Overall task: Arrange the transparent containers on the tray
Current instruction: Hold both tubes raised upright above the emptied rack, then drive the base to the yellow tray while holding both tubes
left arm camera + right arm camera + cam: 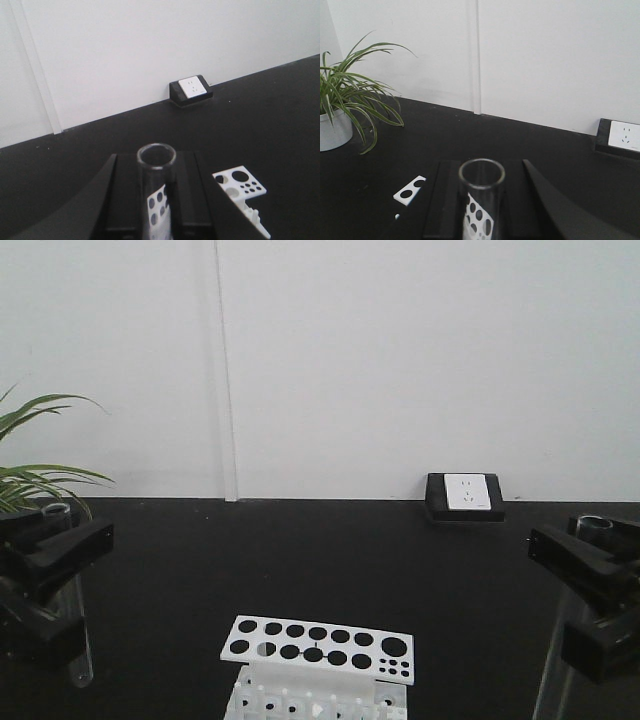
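Note:
My left gripper (58,558) is shut on a clear glass test tube (78,645), held upright above the black table at the far left. In the left wrist view the tube's open rim (156,156) stands between the two black fingers (125,195). At the far right, my right gripper (592,575) is shut on a second test tube (553,680), which leans slightly and looks wider. Its rim (481,173) shows between the fingers (447,200) in the right wrist view.
A white perforated tube rack (318,642) stands at the front middle of the black table (320,560), between the two arms. A white socket in a black box (465,495) sits by the back wall. A potted plant (335,115) is at the back left.

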You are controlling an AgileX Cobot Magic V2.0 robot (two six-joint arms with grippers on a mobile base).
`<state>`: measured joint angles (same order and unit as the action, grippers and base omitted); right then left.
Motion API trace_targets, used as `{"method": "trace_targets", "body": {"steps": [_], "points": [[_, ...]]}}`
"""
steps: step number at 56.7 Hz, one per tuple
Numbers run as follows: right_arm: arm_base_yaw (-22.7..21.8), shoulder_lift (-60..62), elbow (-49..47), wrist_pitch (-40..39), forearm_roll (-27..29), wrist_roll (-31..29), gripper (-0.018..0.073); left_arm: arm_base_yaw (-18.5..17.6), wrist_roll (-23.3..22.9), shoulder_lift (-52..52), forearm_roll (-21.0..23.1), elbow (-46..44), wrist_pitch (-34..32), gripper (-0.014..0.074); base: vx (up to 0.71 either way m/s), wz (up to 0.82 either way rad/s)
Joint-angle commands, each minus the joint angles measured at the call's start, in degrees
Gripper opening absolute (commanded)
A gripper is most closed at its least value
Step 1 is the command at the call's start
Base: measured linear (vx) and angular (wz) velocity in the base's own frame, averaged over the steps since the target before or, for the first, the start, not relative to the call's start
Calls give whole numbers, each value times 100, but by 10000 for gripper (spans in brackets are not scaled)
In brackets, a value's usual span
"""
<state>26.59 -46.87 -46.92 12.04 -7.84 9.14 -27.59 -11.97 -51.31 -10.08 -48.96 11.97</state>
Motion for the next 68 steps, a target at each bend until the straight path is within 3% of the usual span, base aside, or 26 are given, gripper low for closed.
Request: {"method": "trace_targets", "body": {"steps": [1, 68], "points": [[-14, 65, -163, -403, -35, -34, -13, -34, -51, 95, 31, -85, -502, -3, 0, 0], [-14, 60, -163, -385, -31, -34, -13, -34, -41, 55, 8, -47, -313, -3, -3, -1]]}}
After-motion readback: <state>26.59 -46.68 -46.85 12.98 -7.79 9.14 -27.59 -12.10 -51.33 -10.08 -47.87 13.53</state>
